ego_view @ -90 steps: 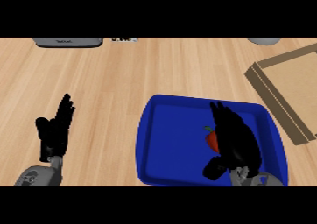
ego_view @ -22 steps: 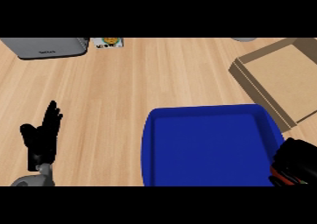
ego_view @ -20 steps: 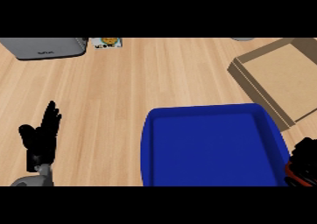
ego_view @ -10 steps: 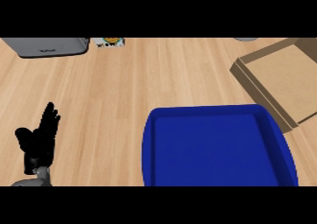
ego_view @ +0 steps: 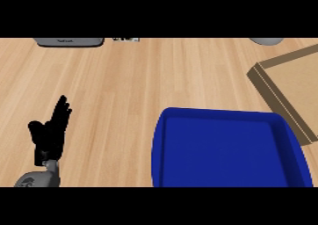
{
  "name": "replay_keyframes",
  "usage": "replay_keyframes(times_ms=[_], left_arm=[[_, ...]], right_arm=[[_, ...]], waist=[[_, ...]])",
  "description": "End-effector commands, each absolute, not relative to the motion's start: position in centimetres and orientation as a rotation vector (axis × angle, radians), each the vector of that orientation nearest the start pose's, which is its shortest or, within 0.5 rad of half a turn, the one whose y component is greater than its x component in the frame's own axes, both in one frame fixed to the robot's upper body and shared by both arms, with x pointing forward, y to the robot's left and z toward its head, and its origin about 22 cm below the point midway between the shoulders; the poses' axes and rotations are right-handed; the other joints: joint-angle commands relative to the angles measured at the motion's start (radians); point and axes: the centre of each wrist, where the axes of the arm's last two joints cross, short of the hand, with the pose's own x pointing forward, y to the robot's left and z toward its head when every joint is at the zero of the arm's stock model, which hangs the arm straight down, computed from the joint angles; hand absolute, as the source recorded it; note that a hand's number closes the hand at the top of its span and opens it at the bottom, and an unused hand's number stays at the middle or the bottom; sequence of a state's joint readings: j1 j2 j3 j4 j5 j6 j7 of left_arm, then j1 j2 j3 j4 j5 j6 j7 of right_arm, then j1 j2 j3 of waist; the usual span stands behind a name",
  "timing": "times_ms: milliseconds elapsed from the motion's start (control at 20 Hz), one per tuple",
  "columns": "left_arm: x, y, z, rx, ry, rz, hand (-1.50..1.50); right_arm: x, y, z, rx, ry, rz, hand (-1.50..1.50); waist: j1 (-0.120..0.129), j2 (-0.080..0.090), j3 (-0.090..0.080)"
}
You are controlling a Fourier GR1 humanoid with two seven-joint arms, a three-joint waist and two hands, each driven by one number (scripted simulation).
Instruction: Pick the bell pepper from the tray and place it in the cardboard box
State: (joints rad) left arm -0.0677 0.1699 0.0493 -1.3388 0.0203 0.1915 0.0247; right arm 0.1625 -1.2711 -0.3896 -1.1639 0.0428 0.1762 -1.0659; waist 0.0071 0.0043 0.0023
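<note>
The blue tray [ego_view: 163,151] lies at the lower right of the counter, and nothing shows inside it. At the right edge sits the open cardboard box [ego_view: 298,79], cut off by the view. No bell pepper shows anywhere. My left hand [ego_view: 50,134] rests at the lower left with its fingers straight and pointing up, well left of the tray. My right hand is out of the view.
A grey appliance [ego_view: 69,41] sits at the far left edge of the counter, with a small printed item [ego_view: 125,39] beside it. A grey round object [ego_view: 267,41] shows at the far right.
My right hand, which held something red at the tray's right side, has slid off the lower right edge and is gone from view. The view has shifted slightly; the left hand stays put.
</note>
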Motion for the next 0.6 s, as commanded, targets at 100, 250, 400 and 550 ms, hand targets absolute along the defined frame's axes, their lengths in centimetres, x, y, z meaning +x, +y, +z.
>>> replay_keyframes(times_ms=[100, 250, 400, 550], left_arm=[[26.3, 26.7, -2.7, 0.276, -1.406, 0.020, 0.00], [28.0, 26.7, -1.7, 0.269, -1.409, 0.009, 0.00], [27.4, 25.8, -2.7, 0.263, -1.408, 0.003, 0.00], [28.8, 26.2, -1.5, 0.239, -1.426, 0.009, 0.00]], right_arm=[[19.0, -57.8, 24.6, -0.595, -1.964, 1.250, 1.50], [21.2, -56.4, 24.1, -0.588, -1.930, 1.236, 1.50], [22.1, -56.2, 21.4, -0.544, -1.929, 1.226, 1.50], [24.2, -55.4, 19.8, -0.595, -1.930, 1.231, 1.50]], waist=[[0.044, 0.009, 0.001], [0.070, 0.018, 0.001], [0.063, 0.014, 0.001], [0.081, 0.020, 0.002]])
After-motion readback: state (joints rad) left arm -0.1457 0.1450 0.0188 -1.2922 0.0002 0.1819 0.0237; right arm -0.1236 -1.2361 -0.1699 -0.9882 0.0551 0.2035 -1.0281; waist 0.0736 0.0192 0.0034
